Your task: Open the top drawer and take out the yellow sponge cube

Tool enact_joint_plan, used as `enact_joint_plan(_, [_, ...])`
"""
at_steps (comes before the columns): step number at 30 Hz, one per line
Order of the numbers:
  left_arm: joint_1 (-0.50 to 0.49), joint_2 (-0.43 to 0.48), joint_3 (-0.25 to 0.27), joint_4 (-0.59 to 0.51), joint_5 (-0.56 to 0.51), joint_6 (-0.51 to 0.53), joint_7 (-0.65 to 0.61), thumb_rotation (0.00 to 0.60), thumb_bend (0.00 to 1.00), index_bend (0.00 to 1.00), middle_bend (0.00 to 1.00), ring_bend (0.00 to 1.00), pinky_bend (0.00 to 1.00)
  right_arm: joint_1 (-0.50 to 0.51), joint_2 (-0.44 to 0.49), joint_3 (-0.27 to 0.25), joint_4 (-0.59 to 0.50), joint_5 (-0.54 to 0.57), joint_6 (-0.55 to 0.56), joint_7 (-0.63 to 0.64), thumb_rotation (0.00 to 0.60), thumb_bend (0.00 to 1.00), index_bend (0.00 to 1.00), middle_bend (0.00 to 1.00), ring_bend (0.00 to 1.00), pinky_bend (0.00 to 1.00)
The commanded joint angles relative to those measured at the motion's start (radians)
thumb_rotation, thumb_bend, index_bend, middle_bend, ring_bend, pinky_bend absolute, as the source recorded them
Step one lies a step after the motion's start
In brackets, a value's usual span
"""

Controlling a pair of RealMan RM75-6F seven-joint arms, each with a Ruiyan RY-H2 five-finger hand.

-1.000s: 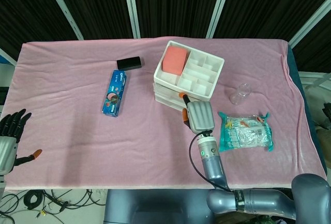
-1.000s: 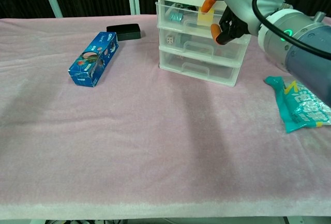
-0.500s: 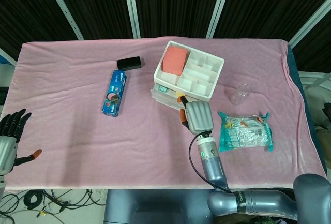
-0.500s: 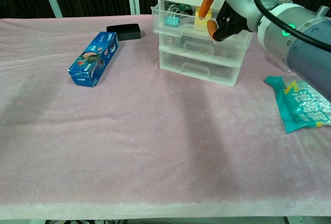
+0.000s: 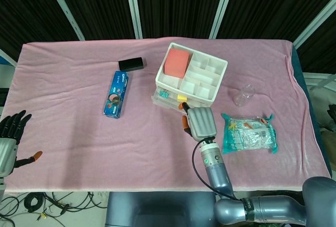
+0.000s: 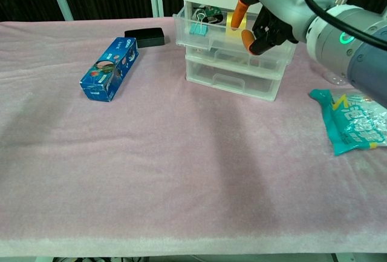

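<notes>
The white three-drawer unit (image 5: 195, 76) (image 6: 233, 71) stands at mid-table. Its clear top drawer (image 5: 169, 101) (image 6: 208, 34) is slid partway out towards me. Inside it show the yellow sponge cube (image 5: 182, 98) (image 6: 232, 21) and, further left, a teal binder clip (image 5: 164, 94) (image 6: 196, 28). My right hand (image 5: 201, 122) (image 6: 273, 15) is at the drawer's front right, its orange-tipped fingers (image 6: 248, 38) curled over the front edge beside the cube. My left hand (image 5: 10, 137) hangs off the table's lower left corner, fingers spread, holding nothing.
A pink sponge (image 5: 177, 61) lies in the tray on top of the unit. A blue box (image 5: 117, 94) (image 6: 110, 60) and a black case (image 5: 131, 64) (image 6: 144, 37) lie to the left. A teal packet (image 5: 249, 133) (image 6: 354, 123) and a clear cup (image 5: 243, 95) lie right.
My right hand has drawn back towards me, and the top drawer has slid further out with it. The binder clip and yellow cube now show from above.
</notes>
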Motion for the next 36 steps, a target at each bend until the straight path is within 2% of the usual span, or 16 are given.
enact_joint_plan(1, [0.0, 0.0, 0.0, 0.0, 0.0, 0.0, 0.0, 0.6, 0.0, 0.0, 0.0, 0.0, 0.0, -0.002, 0.003, -0.005, -0.01, -0.001, 0.004, -0.005, 0.6, 0.54, 0.41, 0.87, 0.92, 0.84])
enact_joint_plan(19, [0.0, 0.0, 0.0, -0.001, -0.001, 0.0, 0.001, 0.6, 0.0, 0.0, 0.0, 0.0, 0.0, -0.011, 0.009, -0.04, -0.072, -0.029, 0.026, -0.029, 0.6, 0.54, 0.42, 0.87, 0.92, 0.84])
enact_joint_plan(36, [0.0, 0.001, -0.001, -0.001, -0.002, 0.0, 0.0, 0.6, 0.0, 0.0, 0.0, 0.0, 0.0, -0.01, 0.01, -0.06, -0.144, 0.001, 0.053, -0.091, 0.6, 0.54, 0.43, 0.87, 0.92, 0.84])
